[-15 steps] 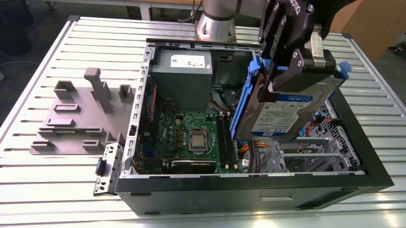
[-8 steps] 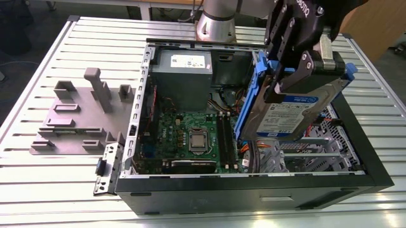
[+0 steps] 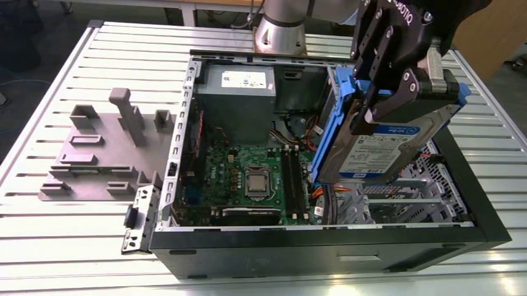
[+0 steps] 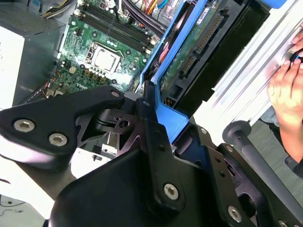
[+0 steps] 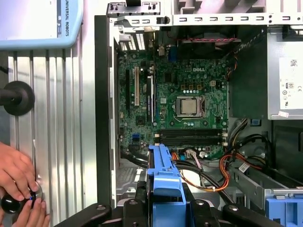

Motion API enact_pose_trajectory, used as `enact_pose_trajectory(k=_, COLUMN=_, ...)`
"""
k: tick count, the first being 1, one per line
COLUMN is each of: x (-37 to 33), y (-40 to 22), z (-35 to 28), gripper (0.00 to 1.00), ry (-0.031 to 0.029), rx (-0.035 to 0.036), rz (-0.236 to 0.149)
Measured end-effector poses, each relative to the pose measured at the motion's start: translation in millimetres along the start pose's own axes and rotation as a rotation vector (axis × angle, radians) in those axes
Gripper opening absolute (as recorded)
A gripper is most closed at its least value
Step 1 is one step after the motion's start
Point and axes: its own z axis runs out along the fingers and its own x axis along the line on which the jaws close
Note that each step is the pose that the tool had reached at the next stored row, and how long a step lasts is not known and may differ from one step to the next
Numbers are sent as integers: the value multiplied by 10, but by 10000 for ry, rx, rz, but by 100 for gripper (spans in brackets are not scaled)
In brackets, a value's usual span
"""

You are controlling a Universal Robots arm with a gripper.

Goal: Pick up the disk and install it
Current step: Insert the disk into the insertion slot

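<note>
**Blue-framed disk (image 3: 387,145) clamped in my claw (image 3: 383,102), tilted over the drive cage**

My claw is closed on the disk. Its black fingers (image 3: 368,92) pinch the upper half of the drive across its thickness, with the blue carrier frame (image 5: 163,182) running between them in the first wrist view. The disk is clear of the slatted aluminium table (image 3: 82,246) and hangs inside the outline of the open computer case (image 3: 329,237), toward the case's end at the exterior view's right.

The relation that counts is tilt. The disk's long axis is neither upright nor level. It slants steeply, with the upper end leaning toward the exterior view's right, under my wrist. The lower end points down and toward the motherboard (image 3: 247,179). The labelled face looks toward the case's near edge, and the circuit-board side (image 4: 194,42) faces the far one.

The metal drive cage (image 3: 395,203) lies directly below the disk, in the case's near corner on the exterior view's right. The lower end hangs just beside the cage's motherboard-side edge, and I cannot tell whether they touch. The power supply (image 3: 234,92) sits well apart, along the case's far edge.
</note>
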Motion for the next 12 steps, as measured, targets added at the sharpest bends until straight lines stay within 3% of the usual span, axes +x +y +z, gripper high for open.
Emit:
enact_pose_trajectory(k=7, x=0, y=-7, z=2, gripper=36, ry=-1, rx=0, rz=-1)
enact_pose_trajectory(k=12, x=-3, y=-65, z=10, gripper=36, ry=1, rx=0, rz=0)
